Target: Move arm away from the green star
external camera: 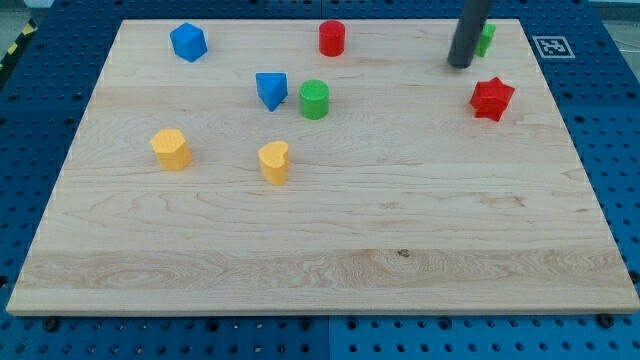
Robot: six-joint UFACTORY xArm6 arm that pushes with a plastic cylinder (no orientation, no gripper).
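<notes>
The green star lies near the board's top right edge, mostly hidden behind my dark rod. My tip rests on the board just left of and slightly below the green star, close to it; I cannot tell if they touch. A red star lies below and to the right of my tip.
A red cylinder stands at the top middle. A green cylinder and a blue triangular block sit left of centre. A blue cube-like block is top left. Two yellow blocks lie at the left. The wooden board sits on a blue pegboard.
</notes>
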